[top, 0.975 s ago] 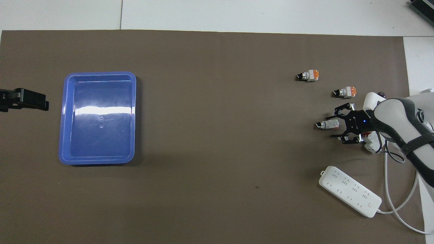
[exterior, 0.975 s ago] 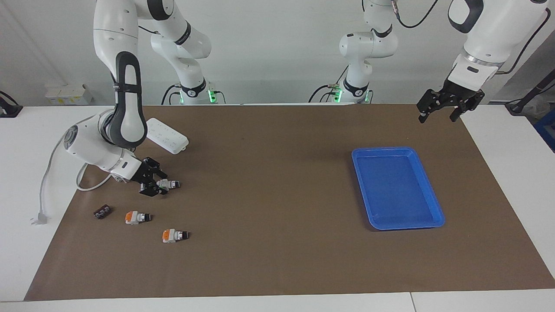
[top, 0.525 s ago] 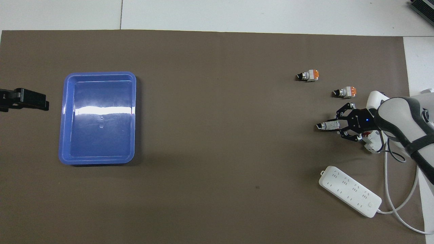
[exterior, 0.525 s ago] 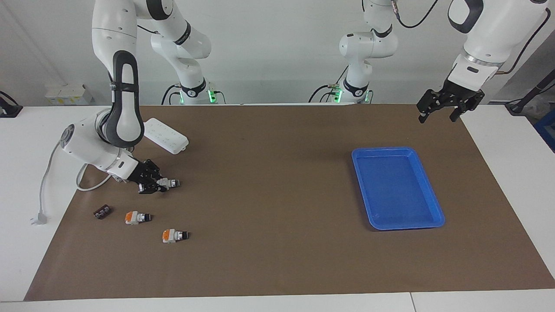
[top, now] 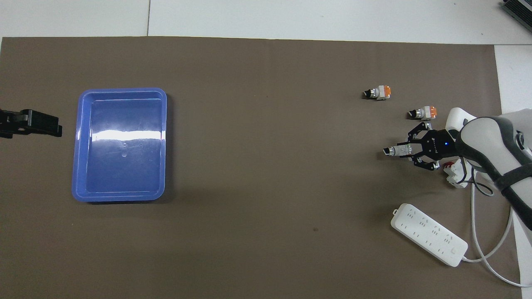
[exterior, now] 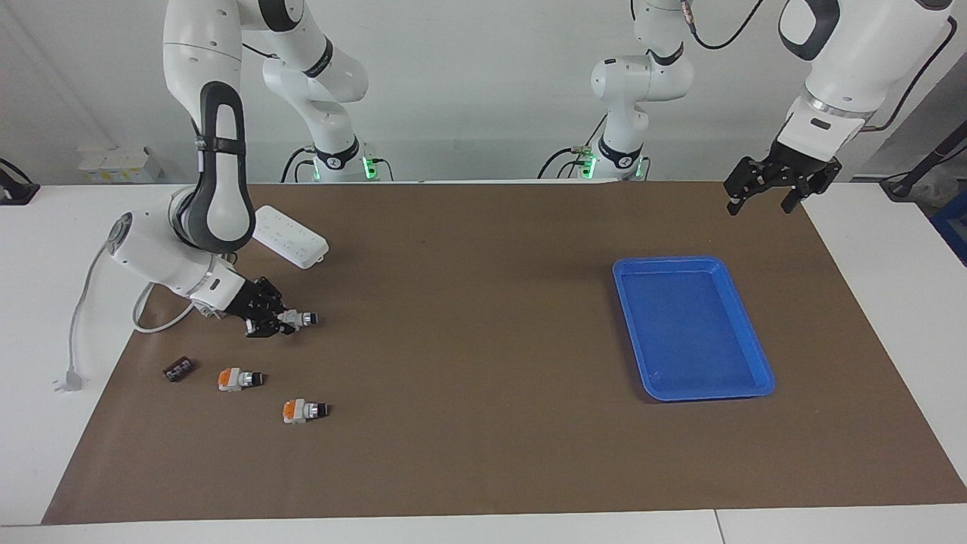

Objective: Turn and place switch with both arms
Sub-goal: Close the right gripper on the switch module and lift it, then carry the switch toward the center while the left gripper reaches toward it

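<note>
Since a moment ago the right gripper (exterior: 281, 323) clamped its jaws on the switch (exterior: 301, 319); we lift next, left gripper (exterior: 764, 198) waiting with jaws spread

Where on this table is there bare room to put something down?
The brown mat lies bare between the blue tray and the small switches; the tray itself holds nothing. It is crowded at the right arm's end: switches, power strip, and the right pincer.

Three switches (exterior: 301, 319), one blue tray (exterior: 744, 332), one power strip (exterior: 289, 236), one black clip (exterior: 178, 369)
</note>
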### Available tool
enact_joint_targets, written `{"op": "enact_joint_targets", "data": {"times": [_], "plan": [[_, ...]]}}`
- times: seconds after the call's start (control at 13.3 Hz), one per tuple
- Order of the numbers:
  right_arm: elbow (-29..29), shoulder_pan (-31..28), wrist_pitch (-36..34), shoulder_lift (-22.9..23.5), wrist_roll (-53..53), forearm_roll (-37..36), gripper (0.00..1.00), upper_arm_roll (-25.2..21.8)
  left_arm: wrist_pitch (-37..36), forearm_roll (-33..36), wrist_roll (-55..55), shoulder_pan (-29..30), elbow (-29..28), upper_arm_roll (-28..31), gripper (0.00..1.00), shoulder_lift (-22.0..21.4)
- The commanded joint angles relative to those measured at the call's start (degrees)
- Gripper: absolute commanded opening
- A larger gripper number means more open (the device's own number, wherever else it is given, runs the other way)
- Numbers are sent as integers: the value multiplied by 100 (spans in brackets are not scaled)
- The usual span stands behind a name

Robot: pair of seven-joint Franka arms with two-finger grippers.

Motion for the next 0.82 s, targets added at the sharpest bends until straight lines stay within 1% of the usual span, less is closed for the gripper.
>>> {"op": "enact_joint_targets", "data": {"times": [0.0, 0.22, 0.38, 0.53, 0.6, 0.67, 0.75], "plan": [[49, 435, -163, -407, 707, 129, 0, 20, -6, 0, -2, -14, -204, 1, 100, -159], [216, 989, -207, -592, 1613, 129, 0, 20, -24, 0, 33, -67, -266, -8, 100, -194], [312, 1149, -294, -680, 1878, 216, 0, 177, -15, 0, 7, -154, -283, -34, 100, -211], [313, 1167, -321, -811, 1870, 724, 0, 379, 63, -9, 25, -199, -441, -52, 100, -281], [304, 1175, -382, -890, 1870, 883, 0, 519, 64, -140, 25, -207, -494, -78, 100, -290], [295, 1184, -391, -1022, 1905, 1050, 0, 695, 99, -419, 25, -251, -633, -78, 100, -360], [286, 1254, -374, -1145, 2010, 1208, 0, 749, 299, -674, 7, -286, -852, -78, 100, -439]]}}
